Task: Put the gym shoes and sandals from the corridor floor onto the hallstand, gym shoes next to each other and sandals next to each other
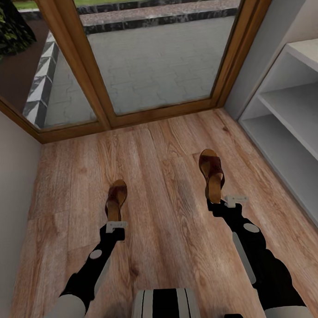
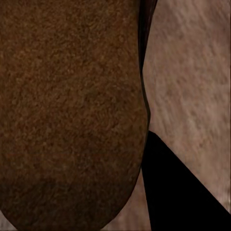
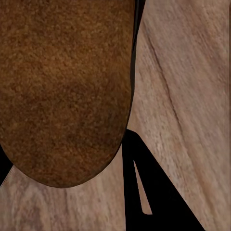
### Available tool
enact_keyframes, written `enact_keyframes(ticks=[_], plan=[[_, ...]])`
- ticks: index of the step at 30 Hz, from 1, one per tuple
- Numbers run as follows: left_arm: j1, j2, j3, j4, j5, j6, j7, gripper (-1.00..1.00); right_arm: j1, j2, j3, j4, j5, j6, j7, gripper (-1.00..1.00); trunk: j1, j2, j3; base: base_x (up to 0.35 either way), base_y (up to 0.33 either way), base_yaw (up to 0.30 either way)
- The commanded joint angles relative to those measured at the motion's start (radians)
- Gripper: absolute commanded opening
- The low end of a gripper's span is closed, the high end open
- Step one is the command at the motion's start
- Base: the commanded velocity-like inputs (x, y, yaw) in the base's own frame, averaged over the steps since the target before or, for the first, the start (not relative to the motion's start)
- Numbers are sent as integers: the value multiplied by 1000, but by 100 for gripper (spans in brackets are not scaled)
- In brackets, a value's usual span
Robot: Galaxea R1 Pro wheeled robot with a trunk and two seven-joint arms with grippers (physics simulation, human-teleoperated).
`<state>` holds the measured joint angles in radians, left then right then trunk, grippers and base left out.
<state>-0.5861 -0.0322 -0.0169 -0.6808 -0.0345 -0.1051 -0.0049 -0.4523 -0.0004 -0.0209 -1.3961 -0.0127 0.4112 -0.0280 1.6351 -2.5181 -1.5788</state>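
Head view: two dark brown open-toe sandals with wide straps and tan insoles, heels toward the robot, toes toward the wood-framed glass door point(image 1: 159, 62). The left sandal point(image 1: 116, 200) and the right sandal point(image 1: 212, 174) are held well apart above the light brown wood-grain plank floor point(image 1: 164, 177), one in each gripper. The left end effector point(image 1: 114, 224) sits at the heel of the left sandal and the right end effector point(image 1: 225, 201) at the heel of the right sandal; the heel end is the raised, narrow part and so the grasp site. Each set of fingers is closed on a heel.

Wrist views: each camera is pressed close over a sandal's brown textured surface ( point(image 2: 72, 110); point(image 3: 67, 91)), with floor planks beside it, consistent with a sandal held in each gripper.

Container: the pale grey-white hallstand point(image 1: 296, 125) stands along the right wall, near the right sandal. Its visible open shelf levels hold nothing. Both sandals therefore remain to be placed; gym shoes are not visible here.
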Motion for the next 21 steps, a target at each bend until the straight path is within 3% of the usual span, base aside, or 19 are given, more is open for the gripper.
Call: enact_keyframes(ticks=[1,3,5,6,9,12,20,21], plan=[[0,-1,0,-32,-6,34,-1,-100,0,0,0,-1,-4,6,-5,-100,0,0,3,0,0,0],[0,-6,-2,-176,-5,186,-5,-100,0,0,1,-1,-4,6,-5,-100,-1,1,11,0,0,0],[0,-10,-4,-318,-4,292,-6,-100,0,0,2,-1,-4,6,-6,-100,-2,1,19,0,0,0],[0,-28,-7,-467,-2,378,-7,-100,0,0,3,-1,-4,5,-6,-100,-3,1,23,0,0,0],[0,-51,-7,-578,-2,503,-7,-100,0,1,6,-1,-3,1,-6,-100,-4,2,34,0,0,0],[1,-59,-8,-614,1,575,-8,-100,0,2,8,0,0,-3,-6,-100,-5,3,46,0,0,0],[2,-60,-13,-563,-2,591,-9,-100,0,2,9,0,3,-5,-7,-100,-9,5,77,0,0,0],[2,-61,-54,-560,-2,595,-8,-100,0,2,5,0,1,-5,-6,-100,-9,5,81,0,0,0]])
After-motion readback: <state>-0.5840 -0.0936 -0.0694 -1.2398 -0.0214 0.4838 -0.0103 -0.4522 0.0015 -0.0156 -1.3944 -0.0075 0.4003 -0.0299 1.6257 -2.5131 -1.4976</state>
